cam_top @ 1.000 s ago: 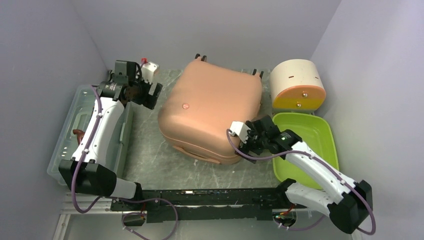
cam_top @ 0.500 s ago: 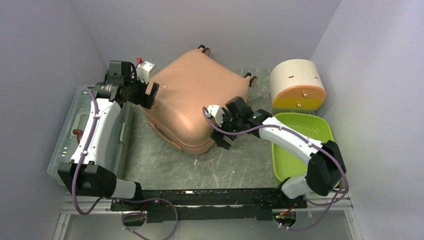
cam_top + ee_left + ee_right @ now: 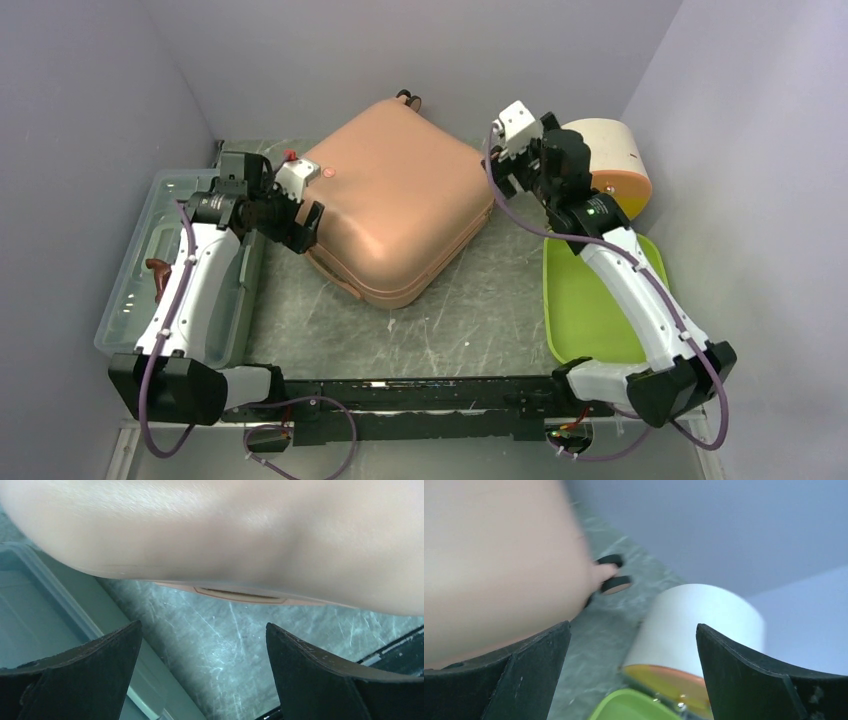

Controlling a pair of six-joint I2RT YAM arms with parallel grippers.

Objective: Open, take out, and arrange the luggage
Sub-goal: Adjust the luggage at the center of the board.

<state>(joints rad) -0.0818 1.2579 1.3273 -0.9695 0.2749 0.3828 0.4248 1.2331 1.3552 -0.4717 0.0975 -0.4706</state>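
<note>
The salmon-pink luggage (image 3: 390,210) lies shut and flat on the table, turned like a diamond, with wheels (image 3: 408,99) at its far corner. My left gripper (image 3: 308,215) stands open at its left corner, and nothing is between the fingers. In the left wrist view the shell (image 3: 225,530) fills the top, above the open left gripper (image 3: 202,630). My right gripper (image 3: 503,165) is open and raised beside the luggage's right corner. The right wrist view shows the shell (image 3: 494,565) and a pair of wheels (image 3: 609,572) left of the open right gripper (image 3: 633,630).
A clear plastic bin (image 3: 150,270) runs along the left wall under the left arm. A lime-green tray (image 3: 590,300) lies at the right. A cream cylinder with an orange face (image 3: 610,160) stands at the back right. Walls close in on three sides.
The luggage has slid left and turned. My right arm swung from its near right corner up to its far right corner. My left gripper came nearer along the left edge.
</note>
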